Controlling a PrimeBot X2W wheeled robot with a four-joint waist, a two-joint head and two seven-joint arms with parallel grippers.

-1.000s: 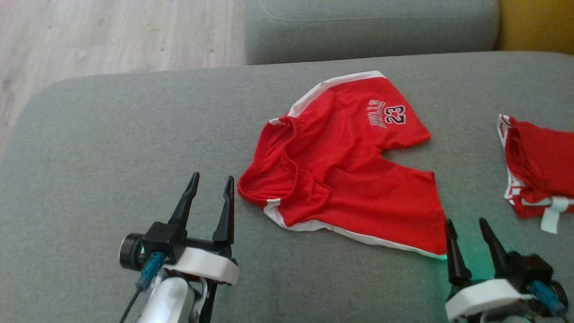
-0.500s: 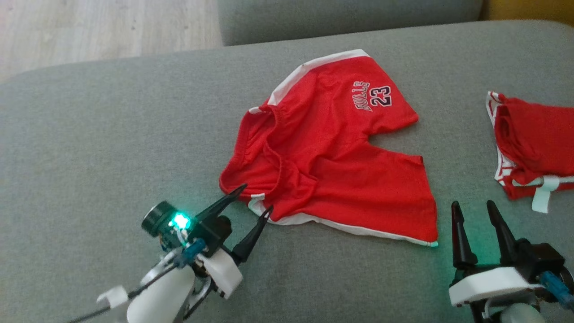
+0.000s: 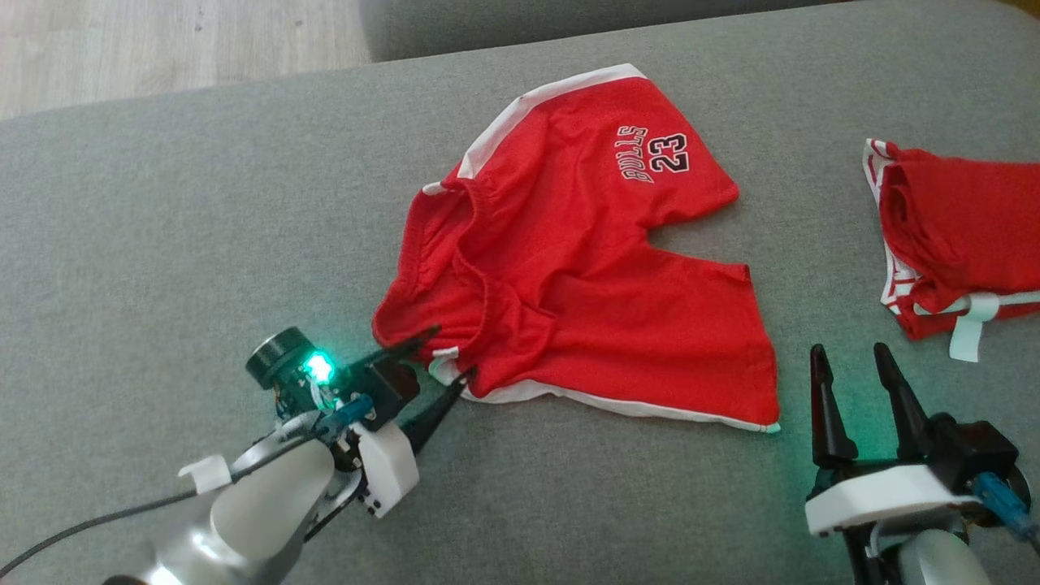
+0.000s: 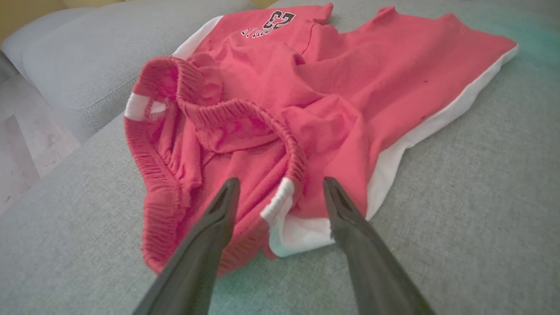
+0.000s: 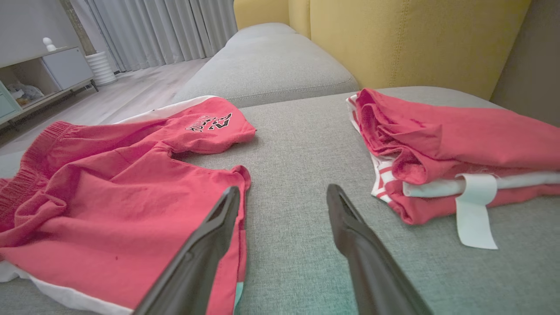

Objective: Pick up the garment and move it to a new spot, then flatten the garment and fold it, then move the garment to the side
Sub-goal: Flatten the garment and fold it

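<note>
Shorts (image 3: 585, 268), red with white side trim, lie spread but rumpled on the grey sofa cushion (image 3: 203, 211), centre of the head view. The waistband is toward the lower left, the two leg openings toward the right, and the leg at the upper centre carries the print "BULLS 23" (image 3: 654, 154). Left end effector (image 3: 451, 352) sits at lower left of the head view, released, fingers spread wide. In the left wrist view its two fingers stand either side of the near waistband corner, where a white stripe (image 4: 275, 205) meets the elastic; the fabric lies between them, not clamped. Whether the fingertips press on the cloth cannot be told. Right end effector (image 3: 847, 349) is at lower right, also released with its fingers apart, holding nothing, just beside the lower corner of the nearer leg hem. A folded red garment (image 3: 959, 236) with a loose white strip (image 3: 971, 333) lies at the right edge, well apart from the shorts. Pale wood floor (image 3: 162, 41) shows at upper left; a yellow backrest (image 5: 415, 39) shows in the right wrist view.
</note>
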